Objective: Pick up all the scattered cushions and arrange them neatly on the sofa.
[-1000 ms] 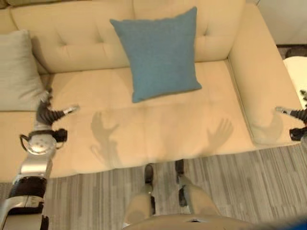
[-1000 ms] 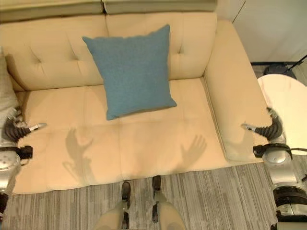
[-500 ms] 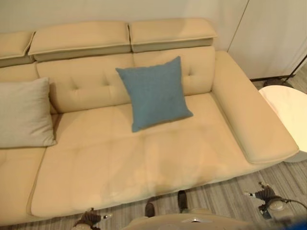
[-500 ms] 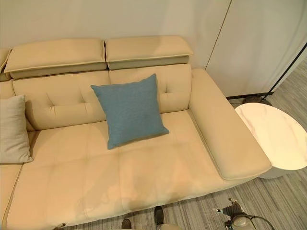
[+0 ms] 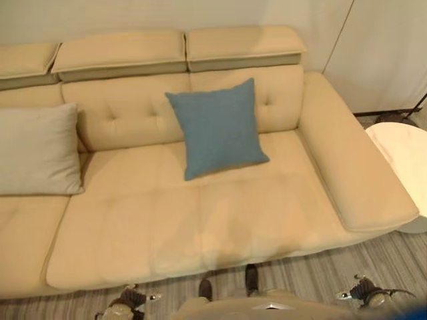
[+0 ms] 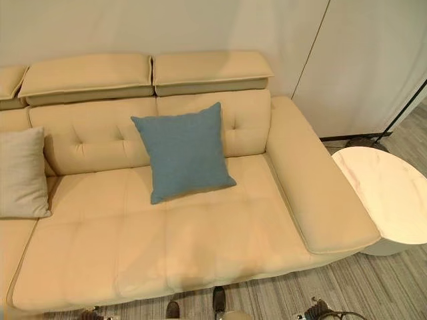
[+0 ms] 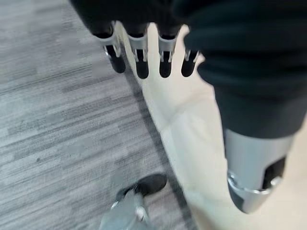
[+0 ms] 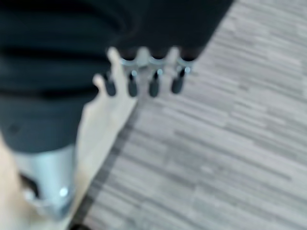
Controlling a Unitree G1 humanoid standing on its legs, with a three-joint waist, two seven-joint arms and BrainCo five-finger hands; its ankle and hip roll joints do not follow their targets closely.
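Leaning against the sofa (image 5: 220, 220) backrest near its middle, a blue cushion (image 5: 218, 127) is standing tilted on the seat, while a grey cushion (image 5: 37, 150) is resting upright toward the seat's left end. Both hands are hanging low past the seat's front edge, left hand (image 7: 144, 52) and right hand (image 8: 144, 76) each with fingers straight, holding nothing. A white side table (image 6: 387, 197) is sitting beside the right armrest.

From the head we look down on one shared sofa (image 5: 220, 220); each wrist camera faces floor (image 7: 57, 120) at close range.
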